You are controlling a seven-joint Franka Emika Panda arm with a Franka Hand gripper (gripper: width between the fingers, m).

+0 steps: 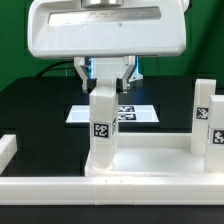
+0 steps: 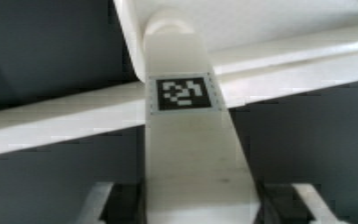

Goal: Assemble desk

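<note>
Leg (image 1: 103, 125) upright in jaws, apparently on tabletop (image 1: 140, 165); second leg (image 1: 208, 125) nearby.

White boxy tool (image 1: 107, 82), black-tipped white fingers (image 2: 130, 203)

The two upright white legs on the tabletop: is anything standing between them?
No. In the exterior view, only bare tabletop lies between the leg held by the pincer and the second leg. The marker board lies farther back.
</note>
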